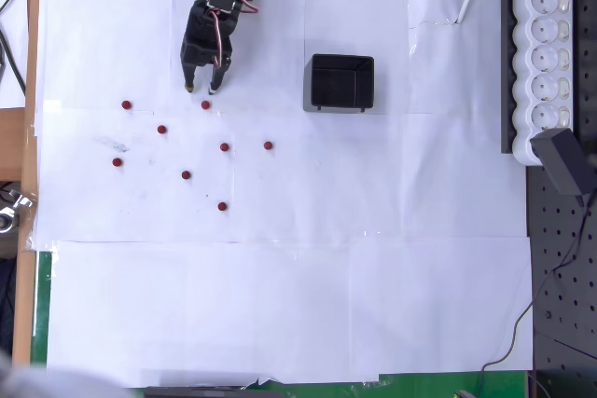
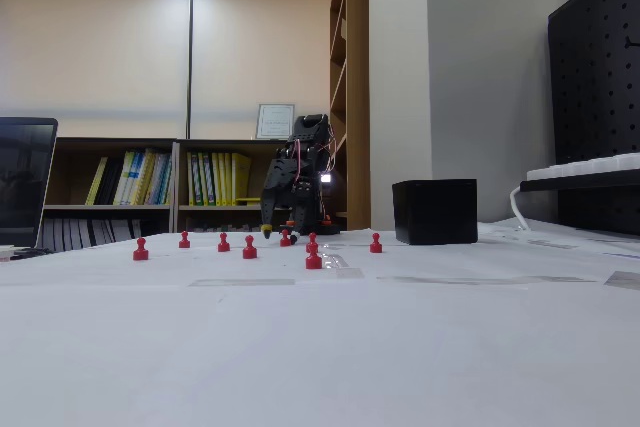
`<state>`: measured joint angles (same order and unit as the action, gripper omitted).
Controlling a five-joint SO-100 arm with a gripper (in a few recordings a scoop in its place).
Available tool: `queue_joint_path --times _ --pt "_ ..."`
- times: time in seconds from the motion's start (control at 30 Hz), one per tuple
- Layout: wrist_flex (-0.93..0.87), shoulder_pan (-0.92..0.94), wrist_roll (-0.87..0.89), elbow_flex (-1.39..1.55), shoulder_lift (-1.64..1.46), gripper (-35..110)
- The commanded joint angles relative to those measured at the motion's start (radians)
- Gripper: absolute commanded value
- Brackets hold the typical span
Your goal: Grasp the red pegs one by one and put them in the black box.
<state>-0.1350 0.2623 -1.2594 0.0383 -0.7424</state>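
A: Where are the pegs [image 1: 187, 175]?
B: Standing upright on the paper [image 1: 280, 305], left of the box [image 1: 341, 82].
A: Gripper [image 1: 200, 89]?
B: Pointing down just beside one, fingers slightly apart, nothing in it.

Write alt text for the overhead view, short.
A black robot arm's gripper points down at white paper, jaws slightly apart, just above one of eight red pegs scattered below it. An empty black box sits to the right; a white power strip lines the right edge.
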Motion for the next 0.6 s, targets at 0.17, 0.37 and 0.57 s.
queue_joint_path --times 0.17,0.37,0.57 --pt "0.109 -0.054 -0.199 0.0 -0.066 17" --pt "0.236 -0.029 -0.298 0.0 -0.12 17" --pt "0.275 -0.011 -0.342 0.002 -0.138 17"
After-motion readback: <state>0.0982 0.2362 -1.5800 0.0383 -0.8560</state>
